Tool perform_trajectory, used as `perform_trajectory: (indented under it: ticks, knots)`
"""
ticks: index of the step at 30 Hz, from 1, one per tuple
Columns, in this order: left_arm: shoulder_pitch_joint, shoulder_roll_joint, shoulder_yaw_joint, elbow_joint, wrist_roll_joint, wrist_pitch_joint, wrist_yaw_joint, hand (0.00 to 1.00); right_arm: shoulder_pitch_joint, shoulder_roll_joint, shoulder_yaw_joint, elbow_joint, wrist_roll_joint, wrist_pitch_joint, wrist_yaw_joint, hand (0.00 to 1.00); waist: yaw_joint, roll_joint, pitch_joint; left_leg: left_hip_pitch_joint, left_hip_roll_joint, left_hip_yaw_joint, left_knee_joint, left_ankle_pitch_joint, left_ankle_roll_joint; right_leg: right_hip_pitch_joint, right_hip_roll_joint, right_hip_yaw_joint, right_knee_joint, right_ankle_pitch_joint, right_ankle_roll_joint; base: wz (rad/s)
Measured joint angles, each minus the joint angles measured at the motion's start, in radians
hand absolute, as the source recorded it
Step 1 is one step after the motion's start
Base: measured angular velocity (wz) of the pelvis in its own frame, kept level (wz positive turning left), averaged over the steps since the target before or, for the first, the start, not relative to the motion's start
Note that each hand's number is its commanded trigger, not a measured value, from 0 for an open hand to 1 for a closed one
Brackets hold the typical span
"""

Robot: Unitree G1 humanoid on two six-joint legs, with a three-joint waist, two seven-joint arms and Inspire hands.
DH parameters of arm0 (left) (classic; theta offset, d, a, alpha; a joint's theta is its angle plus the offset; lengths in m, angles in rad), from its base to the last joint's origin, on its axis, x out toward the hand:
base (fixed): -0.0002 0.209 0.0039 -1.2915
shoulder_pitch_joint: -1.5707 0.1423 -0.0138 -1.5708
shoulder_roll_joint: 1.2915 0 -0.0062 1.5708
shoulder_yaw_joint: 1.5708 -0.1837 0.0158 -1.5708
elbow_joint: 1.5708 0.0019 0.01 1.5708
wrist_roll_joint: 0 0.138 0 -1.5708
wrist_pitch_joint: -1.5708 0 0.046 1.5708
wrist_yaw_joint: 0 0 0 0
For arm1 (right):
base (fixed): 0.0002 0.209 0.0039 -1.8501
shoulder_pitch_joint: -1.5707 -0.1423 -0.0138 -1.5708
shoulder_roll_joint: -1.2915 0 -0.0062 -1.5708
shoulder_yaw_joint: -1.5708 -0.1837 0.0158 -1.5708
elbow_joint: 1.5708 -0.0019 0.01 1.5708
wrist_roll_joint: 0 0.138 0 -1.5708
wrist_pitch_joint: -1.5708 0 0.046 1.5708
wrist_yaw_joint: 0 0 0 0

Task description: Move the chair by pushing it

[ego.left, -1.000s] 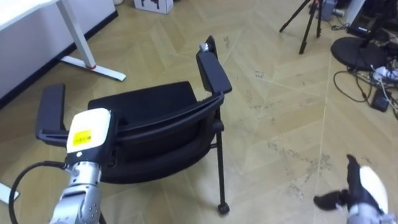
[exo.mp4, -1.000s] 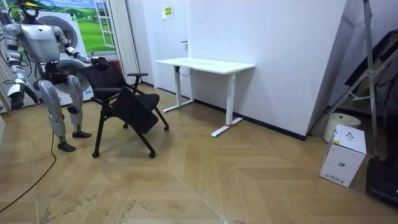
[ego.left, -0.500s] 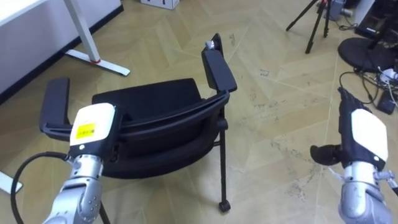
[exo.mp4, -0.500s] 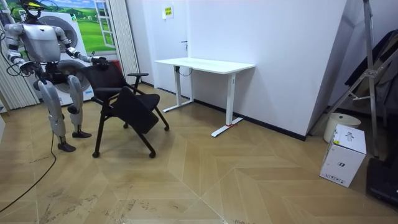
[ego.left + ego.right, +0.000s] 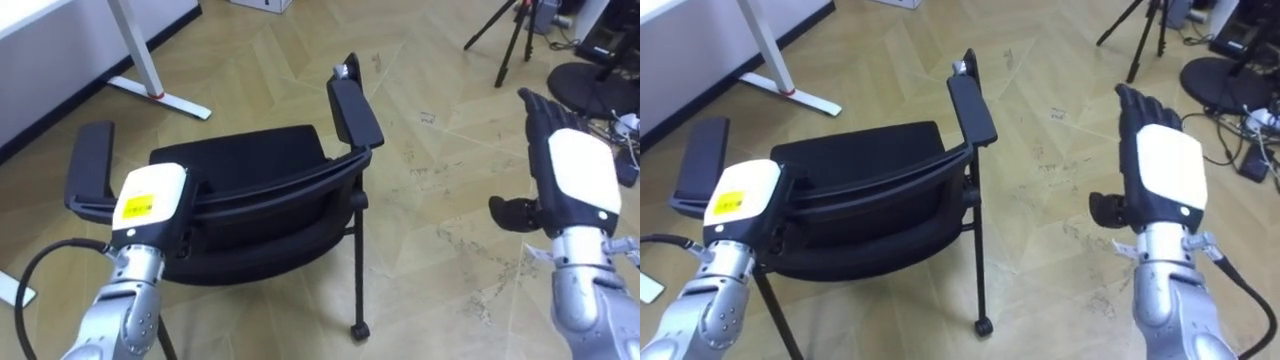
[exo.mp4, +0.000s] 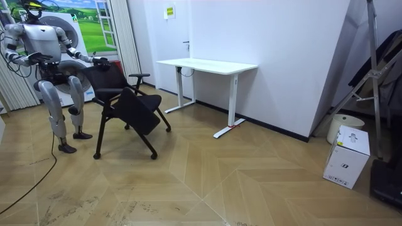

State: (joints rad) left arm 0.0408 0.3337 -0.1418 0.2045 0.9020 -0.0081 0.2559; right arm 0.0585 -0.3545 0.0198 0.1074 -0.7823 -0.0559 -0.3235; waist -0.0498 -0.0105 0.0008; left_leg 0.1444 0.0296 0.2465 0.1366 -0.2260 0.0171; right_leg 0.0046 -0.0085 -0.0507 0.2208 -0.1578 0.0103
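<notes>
Rising since a second ago, right hand (image 5: 578, 180) holds fingers straight — left hand (image 5: 150, 207) on chair (image 5: 240, 165) back, grip unclear.

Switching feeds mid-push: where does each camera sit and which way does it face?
Left eye view: on the robot's head, looking down at the chair from behind its backrest; left hand at the backrest, right hand open, clear of it.
Right eye view: same head, slightly rightward; same chair and hands.
Room view: stands across the room, facing the white desk; whole robot behind the chair at the room view's left.
All three share the chair.
</notes>
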Motion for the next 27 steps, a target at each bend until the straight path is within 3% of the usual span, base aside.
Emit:
perform_trajectory:
  ticks: [24, 27]
  knots:
    - [-0.034, 0.028, -0.004, 0.007, 0.001, -0.045, -0.011, 1.0, -0.044, -0.019, 0.087, -0.041, -0.117, -0.02, 0.127, 0.0, 0.038, -0.018, 0.0044, -0.015, 0.002, -0.002, 0.0, 0.0, 0.0, -0.016, 0.001, -0.003, 0.002, 0.001, -0.002, 0.0]
    - [-0.037, 0.029, -0.004, 0.012, 0.001, -0.047, -0.012, 1.0, -0.057, -0.019, 0.088, -0.059, -0.13, -0.037, 0.129, 0.0, 0.038, -0.02, 0.0049, -0.011, 0.002, -0.002, 0.0, 0.0, 0.0, -0.011, 0.001, -0.003, 0.0, 0.001, -0.002, 0.0]
